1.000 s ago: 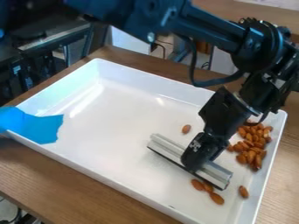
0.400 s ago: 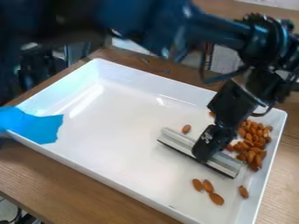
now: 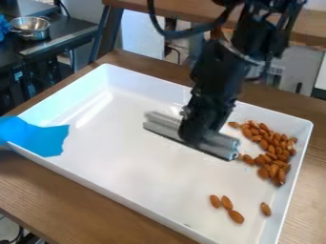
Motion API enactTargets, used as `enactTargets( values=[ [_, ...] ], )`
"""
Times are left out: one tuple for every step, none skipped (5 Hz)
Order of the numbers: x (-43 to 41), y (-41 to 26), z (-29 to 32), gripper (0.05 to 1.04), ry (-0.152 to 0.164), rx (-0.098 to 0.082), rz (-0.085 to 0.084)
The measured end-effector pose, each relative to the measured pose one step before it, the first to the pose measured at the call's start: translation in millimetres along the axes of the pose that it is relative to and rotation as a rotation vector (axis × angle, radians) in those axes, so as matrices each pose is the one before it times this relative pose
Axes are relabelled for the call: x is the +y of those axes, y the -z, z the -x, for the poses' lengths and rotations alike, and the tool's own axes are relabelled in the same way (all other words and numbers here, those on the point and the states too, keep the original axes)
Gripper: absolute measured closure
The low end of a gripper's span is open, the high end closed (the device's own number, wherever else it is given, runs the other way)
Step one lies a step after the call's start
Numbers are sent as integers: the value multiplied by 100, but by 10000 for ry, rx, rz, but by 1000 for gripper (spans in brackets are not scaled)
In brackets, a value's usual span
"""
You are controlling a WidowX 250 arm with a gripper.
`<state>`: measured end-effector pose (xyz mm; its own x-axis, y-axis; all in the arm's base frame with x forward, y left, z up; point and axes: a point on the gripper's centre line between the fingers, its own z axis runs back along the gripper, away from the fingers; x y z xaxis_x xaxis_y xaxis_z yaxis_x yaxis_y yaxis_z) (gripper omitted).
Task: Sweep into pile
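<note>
Clamping the silver sweeper (image 3: pixel 218 144) in the gripper (image 3: pixel 193 135), presumably presenting its long edge for pushing. Sitting left of the almond pile (image 3: pixel 271 149), probably readying for near strays (image 3: pixel 227 203).

The tray (image 3: pixel 115 143) looked like smooth, super glossy plastic, and the table (image 3: pixel 96 205) was grainy wood with a soft sheen. Sweeper bar (image 3: pixel 218 145) looked like shiny metal. Blue sheet (image 3: pixel 41 139) at 9 o'clock seemed pretty matt, almonds (image 3: pixel 276 150) at 3 o'clock were matt too tbh.
</note>
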<state>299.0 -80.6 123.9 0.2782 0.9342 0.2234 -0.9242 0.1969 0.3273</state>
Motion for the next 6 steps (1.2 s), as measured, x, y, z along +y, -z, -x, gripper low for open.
enactTargets(
  values=[
    [306, 1438, 568, 712, -279, 35, -1051],
    [-106, 2316, 474, 712, -46, -177, -1046],
    [871, 2077, 675, 712, 168, -378, -531],
    [430, 1807, 852, 712, 285, -333, -200],
    [240, 450, 244, 712, 32, -174, 48],
    [-305, -83, 168, 712, -185, -136, 176]
  ],
)
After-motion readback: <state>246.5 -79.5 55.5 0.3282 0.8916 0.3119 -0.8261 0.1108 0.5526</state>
